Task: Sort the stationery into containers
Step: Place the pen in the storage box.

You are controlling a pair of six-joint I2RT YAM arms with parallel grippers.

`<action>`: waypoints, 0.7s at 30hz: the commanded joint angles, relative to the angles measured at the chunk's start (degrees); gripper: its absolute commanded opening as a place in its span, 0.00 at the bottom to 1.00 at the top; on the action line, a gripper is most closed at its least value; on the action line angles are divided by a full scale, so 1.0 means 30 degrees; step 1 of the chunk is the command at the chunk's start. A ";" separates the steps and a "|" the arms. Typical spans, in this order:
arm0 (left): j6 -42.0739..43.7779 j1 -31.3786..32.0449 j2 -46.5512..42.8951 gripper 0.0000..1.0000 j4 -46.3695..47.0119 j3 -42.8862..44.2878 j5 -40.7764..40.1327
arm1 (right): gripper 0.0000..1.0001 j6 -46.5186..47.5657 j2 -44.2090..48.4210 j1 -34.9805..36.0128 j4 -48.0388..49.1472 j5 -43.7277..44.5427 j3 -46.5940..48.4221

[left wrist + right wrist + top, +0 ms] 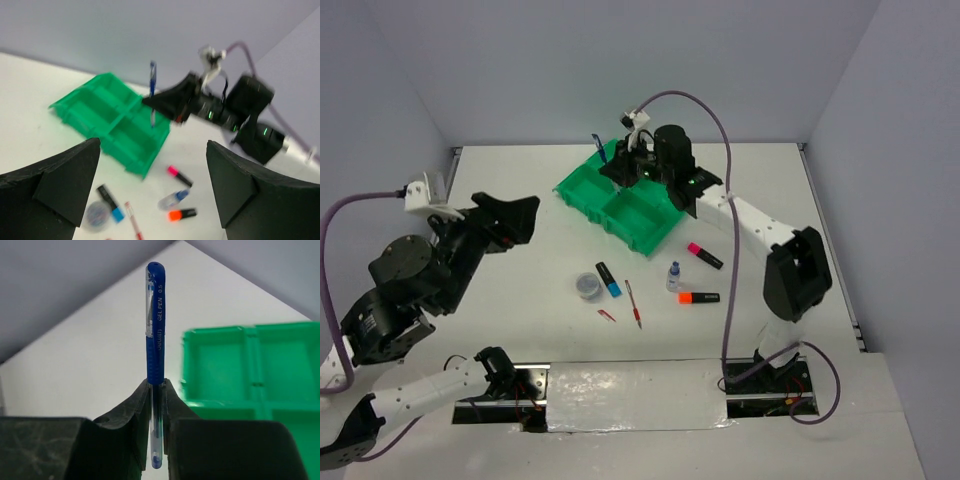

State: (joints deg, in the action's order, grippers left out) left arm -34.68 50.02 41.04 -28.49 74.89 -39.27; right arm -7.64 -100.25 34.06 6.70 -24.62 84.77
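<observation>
My right gripper is shut on a thin blue pen and holds it over the far part of the green four-compartment tray; the pen sticks out past the tray's far edge. The tray also shows in the right wrist view and in the left wrist view. My left gripper is open and empty, up off the table at the left. On the table lie a pink-capped highlighter, an orange-capped one, a blue-capped one, a clear bottle, a grey tin and a red pen.
A short red piece lies near the red pen. The loose items lie in the middle of the table, nearer than the tray. Grey walls close in the table at back and sides.
</observation>
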 commanded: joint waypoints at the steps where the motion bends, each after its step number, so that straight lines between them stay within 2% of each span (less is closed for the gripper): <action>1: 0.0248 0.0026 -0.1512 0.99 -0.2427 -0.2516 0.0633 | 0.00 0.2369 -0.1971 -0.1183 -0.5101 0.2613 0.2355; 6: 0.0573 0.0026 -0.3451 0.99 -0.3099 -0.6702 0.1780 | 0.02 0.2811 -0.2736 -0.1570 -0.4784 0.2961 0.1572; 9: 0.0339 0.0055 -0.4040 0.99 -0.3480 -0.7909 0.2303 | 0.02 0.2723 -0.2824 -0.1599 -0.4285 0.3021 0.0573; 12: 0.0862 0.0114 -0.3924 0.99 -0.3161 -0.8177 0.3473 | 0.02 0.2605 -0.2825 -0.1599 -0.3758 0.2905 -0.0218; 15: 0.1304 0.0114 -0.3283 0.99 -0.2573 -0.8178 0.4326 | 0.08 0.1991 -0.3028 -0.1599 -0.3406 0.2613 -0.0688; 21: 0.1363 0.0114 -0.3100 0.99 -0.2779 -0.8089 0.4357 | 0.14 0.1287 -0.3175 -0.1599 -0.2322 0.2524 -0.2094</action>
State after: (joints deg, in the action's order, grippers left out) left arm -32.27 50.15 32.51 -38.96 49.39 -27.62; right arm -2.52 -109.67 28.99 -3.95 -16.71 80.01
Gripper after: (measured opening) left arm 0.993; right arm 0.169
